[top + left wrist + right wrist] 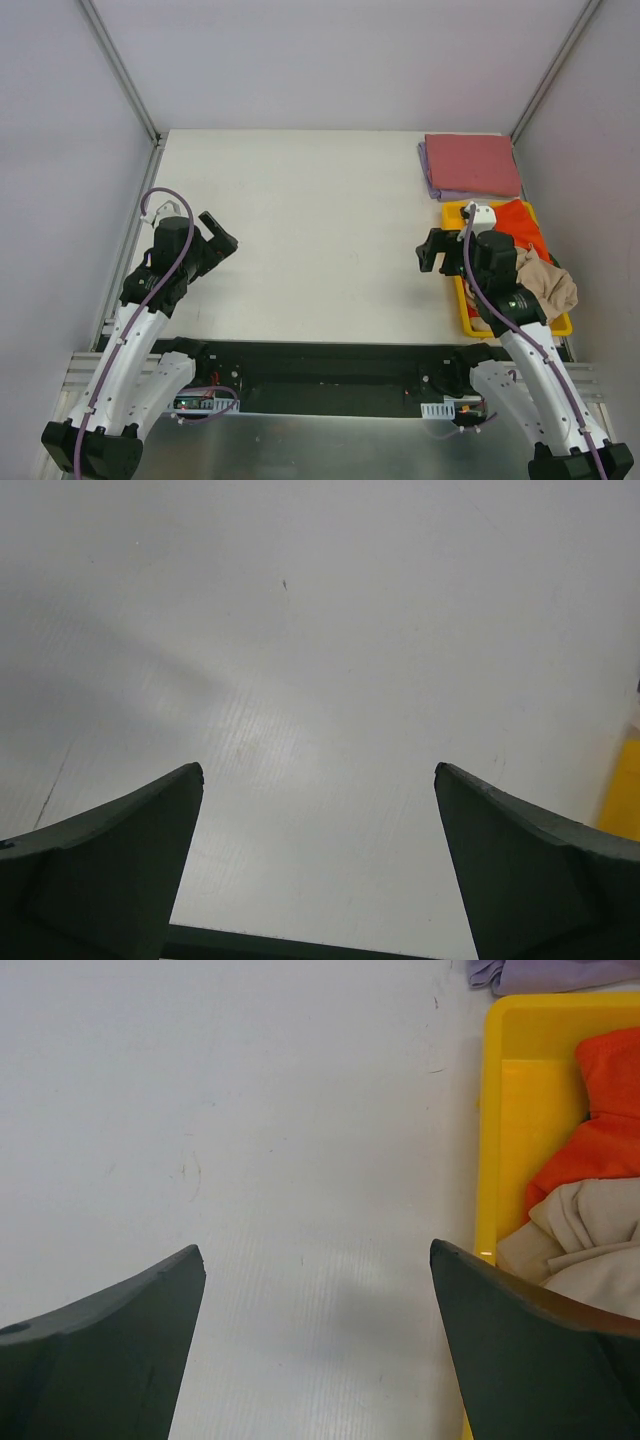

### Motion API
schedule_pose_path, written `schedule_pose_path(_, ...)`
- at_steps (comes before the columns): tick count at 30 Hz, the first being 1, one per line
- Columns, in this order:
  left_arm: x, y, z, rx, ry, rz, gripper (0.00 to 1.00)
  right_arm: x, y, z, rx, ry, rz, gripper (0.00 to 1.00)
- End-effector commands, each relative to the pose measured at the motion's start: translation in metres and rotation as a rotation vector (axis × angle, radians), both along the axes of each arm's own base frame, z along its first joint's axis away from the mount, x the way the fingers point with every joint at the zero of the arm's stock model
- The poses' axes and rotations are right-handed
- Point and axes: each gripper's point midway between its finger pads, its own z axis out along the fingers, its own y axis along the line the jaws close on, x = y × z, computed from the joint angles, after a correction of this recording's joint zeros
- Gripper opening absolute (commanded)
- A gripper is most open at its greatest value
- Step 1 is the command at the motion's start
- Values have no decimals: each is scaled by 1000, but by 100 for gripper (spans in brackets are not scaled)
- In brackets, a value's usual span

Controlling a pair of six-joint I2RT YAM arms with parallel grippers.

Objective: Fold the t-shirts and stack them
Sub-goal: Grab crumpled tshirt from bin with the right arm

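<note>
Top view: left gripper (222, 233) is hovering over the left-centre of the white table (310, 220), holding nothing. In its wrist view both fingers (120, 860) are standing wide apart, with bare table surface showing between them.

Right gripper (424, 253) is sitting right of centre in the top view, just beside the left wall of the yellow tray (452, 212). Its fingers (120, 1340) are also spread wide, with only table between them. It is gripping nothing.

Shirts:
- Dusty pink-red shirt (470, 163) is lying folded flat in the upper right of the top view, at the table's far right corner.
- Lavender shirt (441, 193) is lying directly beneath it, with only its left and near edges peeking out. One corner of it is also showing at the top right of the right wrist view.
- Orange-red shirt (520, 224) is sitting bunched in the upper part of the tray.
- Tan shirt (548, 284) is lying crumpled in the tray's lower part, touching the orange-red one and spilling over the right rim. The right arm is partly covering it.

The tray is sitting just below the folded stack in the frame.
</note>
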Motion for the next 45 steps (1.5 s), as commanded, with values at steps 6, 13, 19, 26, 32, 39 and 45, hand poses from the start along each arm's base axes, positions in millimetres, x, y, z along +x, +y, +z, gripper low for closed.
schedule_pose_path(6, 3, 4, 7, 4, -14, 28, 99, 11, -9, 12, 2, -23, -80, 96)
schedule_pose_path(13, 7, -1, 3, 4, 17, -4, 99, 2, -80, 1, -47, 116, -540, 96)
schedule_pose_path(19, 12, -9, -7, -8, 53, -37, 99, -18, -141, -14, 18, 302, -847, 96)
schedule_pose_path(26, 14, -15, -13, -25, 74, -60, 99, -44, -196, -31, 65, 401, -1083, 96)
schedule_pose_path(32, 16, -17, -16, -29, 81, -67, 99, -32, -191, -79, 207, 518, -1044, 96)
schedule_pose_path(39, 14, -17, -16, -32, 77, -70, 99, -34, -186, -114, 253, 626, -1042, 68)
schedule_pose_path(45, 15, -17, -13, -37, 63, -67, 99, -29, -188, -67, 245, 439, -1010, 1)
